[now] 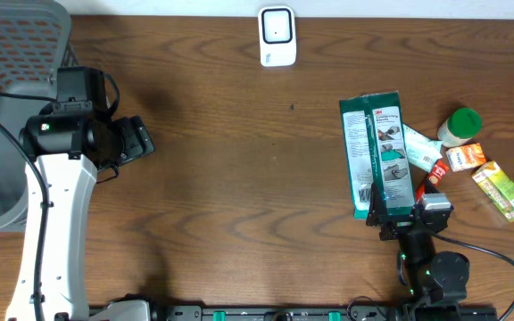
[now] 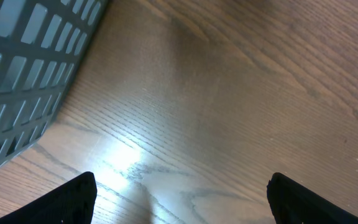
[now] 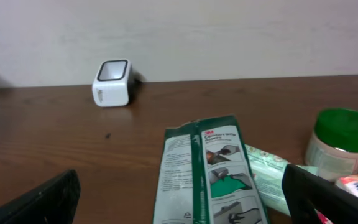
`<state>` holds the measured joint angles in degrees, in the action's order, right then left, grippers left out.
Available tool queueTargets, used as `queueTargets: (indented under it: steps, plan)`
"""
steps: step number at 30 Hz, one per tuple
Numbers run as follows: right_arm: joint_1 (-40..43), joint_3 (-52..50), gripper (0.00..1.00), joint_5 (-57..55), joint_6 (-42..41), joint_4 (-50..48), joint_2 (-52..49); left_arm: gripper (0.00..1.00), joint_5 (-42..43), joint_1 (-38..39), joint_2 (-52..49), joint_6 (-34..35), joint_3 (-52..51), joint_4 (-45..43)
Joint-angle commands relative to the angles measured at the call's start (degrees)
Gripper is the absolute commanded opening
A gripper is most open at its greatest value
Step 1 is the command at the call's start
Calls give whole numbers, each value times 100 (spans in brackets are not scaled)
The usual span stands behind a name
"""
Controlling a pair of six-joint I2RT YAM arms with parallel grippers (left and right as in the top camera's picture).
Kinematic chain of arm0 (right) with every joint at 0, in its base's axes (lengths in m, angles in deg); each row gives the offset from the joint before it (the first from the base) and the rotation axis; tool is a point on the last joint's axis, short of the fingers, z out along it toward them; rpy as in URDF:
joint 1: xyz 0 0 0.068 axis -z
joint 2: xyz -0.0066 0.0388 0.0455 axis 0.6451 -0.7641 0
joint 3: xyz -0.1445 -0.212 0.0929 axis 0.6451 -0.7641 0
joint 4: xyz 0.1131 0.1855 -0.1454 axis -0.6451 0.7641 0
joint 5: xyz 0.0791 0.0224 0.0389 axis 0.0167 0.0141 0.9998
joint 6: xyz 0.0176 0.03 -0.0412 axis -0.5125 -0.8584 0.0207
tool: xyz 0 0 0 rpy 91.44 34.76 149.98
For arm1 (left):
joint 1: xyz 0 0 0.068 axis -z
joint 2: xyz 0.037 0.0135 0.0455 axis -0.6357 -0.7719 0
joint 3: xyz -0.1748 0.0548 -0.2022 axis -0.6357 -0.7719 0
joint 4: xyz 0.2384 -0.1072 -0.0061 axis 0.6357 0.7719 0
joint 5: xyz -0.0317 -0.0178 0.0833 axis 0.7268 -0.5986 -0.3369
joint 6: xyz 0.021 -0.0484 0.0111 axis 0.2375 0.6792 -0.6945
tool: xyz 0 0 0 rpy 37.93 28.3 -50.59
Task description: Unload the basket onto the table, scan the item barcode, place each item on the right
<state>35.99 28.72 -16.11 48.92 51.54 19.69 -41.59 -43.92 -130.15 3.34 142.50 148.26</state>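
The scan has hardly begun, judging by how things lie. The green packet (image 1: 377,153) is flat on the bench (image 1: 239,196), on the robot's right side, printed face up, with one long edge touching a white tube (image 1: 422,147) in a small clutter that also holds a green-lidded jar (image 1: 460,126), an orange box (image 1: 465,158) and a yellow-green box (image 1: 503,190). The right pincer (image 1: 396,203) sits low at the packet's near end with its fingers spread wide. In the right wrist view the dark fingertips (image 3: 39,202) stand out to either side of the packet's end and nothing is clamped. The white scanner (image 1: 277,36) stands well apart from the packet, upright at the far edge of the bench with its window facing toward the arms. The left pincer (image 1: 136,141) is likewise spread wide and empty, over bare wood beside a grey basket (image 1: 7,107), and takes no part for now. What is left is nearly everything: closing on the packet, lifting it, carrying it across to the scanner and turning the barcode toward the window. I cannot make out a barcode on the side that shows, so it may need flipping.
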Motion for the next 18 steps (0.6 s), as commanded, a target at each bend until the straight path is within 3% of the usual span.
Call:
queueTargets:
  steps: [1, 7, 11, 18]
  plan:
    - [-66, -7, 99, 39, -197, 22, 9, 89, -94, -26, -33, -31, -17, 13]
    - [-66, -7, 99, 13, -160, 17, 9, 89, -94, -26, -33, -31, -17, 13]
    - [-63, -7, 99, -457, 341, 22, 11, 89, -94, -26, -33, -31, -17, 13]
    - [-66, -7, 99, -271, 835, 42, 11, 89, -94, -26, -33, -31, -17, 13]
